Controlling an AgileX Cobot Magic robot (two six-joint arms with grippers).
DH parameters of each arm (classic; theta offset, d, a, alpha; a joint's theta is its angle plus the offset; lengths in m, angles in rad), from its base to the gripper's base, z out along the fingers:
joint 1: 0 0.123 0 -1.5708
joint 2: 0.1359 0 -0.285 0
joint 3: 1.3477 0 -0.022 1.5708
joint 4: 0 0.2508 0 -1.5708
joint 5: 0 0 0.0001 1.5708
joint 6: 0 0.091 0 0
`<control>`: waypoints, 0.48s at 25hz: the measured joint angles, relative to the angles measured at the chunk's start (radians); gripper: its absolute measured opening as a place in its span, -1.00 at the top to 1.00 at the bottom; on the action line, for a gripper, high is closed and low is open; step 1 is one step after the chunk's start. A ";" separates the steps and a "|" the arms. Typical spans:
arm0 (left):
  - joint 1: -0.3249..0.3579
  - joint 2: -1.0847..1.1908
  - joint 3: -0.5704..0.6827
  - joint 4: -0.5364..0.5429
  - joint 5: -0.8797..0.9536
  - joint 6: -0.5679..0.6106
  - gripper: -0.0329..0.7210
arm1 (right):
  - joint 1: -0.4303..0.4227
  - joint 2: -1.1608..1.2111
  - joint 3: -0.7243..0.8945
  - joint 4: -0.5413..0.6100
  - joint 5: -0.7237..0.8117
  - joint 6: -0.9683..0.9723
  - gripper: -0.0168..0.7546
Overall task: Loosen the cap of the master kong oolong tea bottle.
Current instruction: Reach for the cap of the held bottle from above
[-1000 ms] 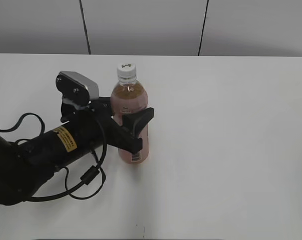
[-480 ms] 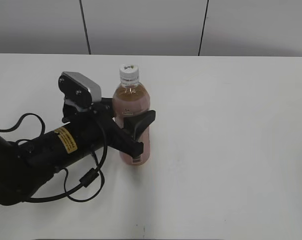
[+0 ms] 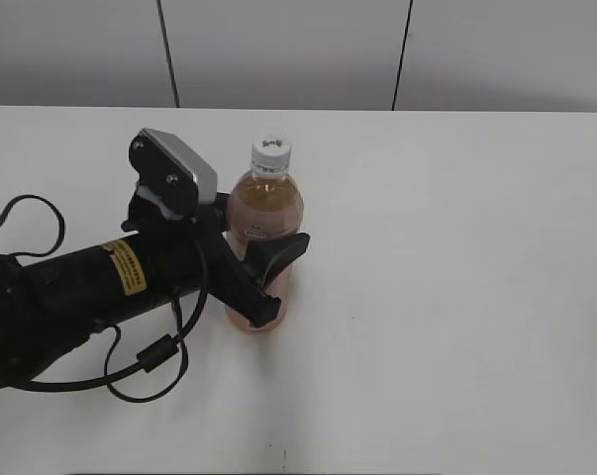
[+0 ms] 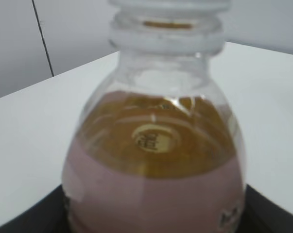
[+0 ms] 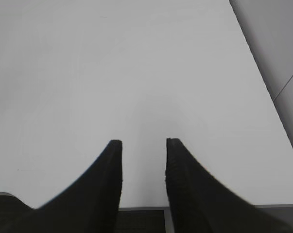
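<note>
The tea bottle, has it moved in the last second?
Yes. The tea bottle, clamped by the left gripper, has shifted right toward the dark wall seam and tilted.

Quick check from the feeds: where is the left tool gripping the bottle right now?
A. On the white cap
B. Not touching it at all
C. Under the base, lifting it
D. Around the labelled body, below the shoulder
D: in the exterior view the left tool is clamped around the bottle at its pink label, and the cap stands free above.
</note>
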 joint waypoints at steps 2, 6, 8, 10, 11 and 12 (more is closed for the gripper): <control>0.000 -0.019 0.002 0.008 0.028 0.002 -0.23 | 0.000 0.000 0.000 0.000 0.000 0.000 0.33; 0.000 -0.051 0.005 0.050 0.063 0.003 -0.23 | 0.000 0.000 0.000 0.000 0.000 0.000 0.33; 0.000 -0.059 0.005 0.060 0.063 0.003 -0.23 | 0.000 0.000 0.000 0.001 0.000 0.002 0.33; 0.000 -0.064 0.005 0.063 0.064 0.003 -0.23 | 0.000 0.000 0.000 0.003 0.000 0.014 0.33; 0.000 -0.068 0.005 0.065 0.065 0.003 -0.23 | 0.000 0.000 0.000 0.010 0.000 0.019 0.33; 0.000 -0.072 0.006 0.069 0.071 0.003 -0.23 | 0.000 0.000 0.000 0.016 -0.001 0.020 0.33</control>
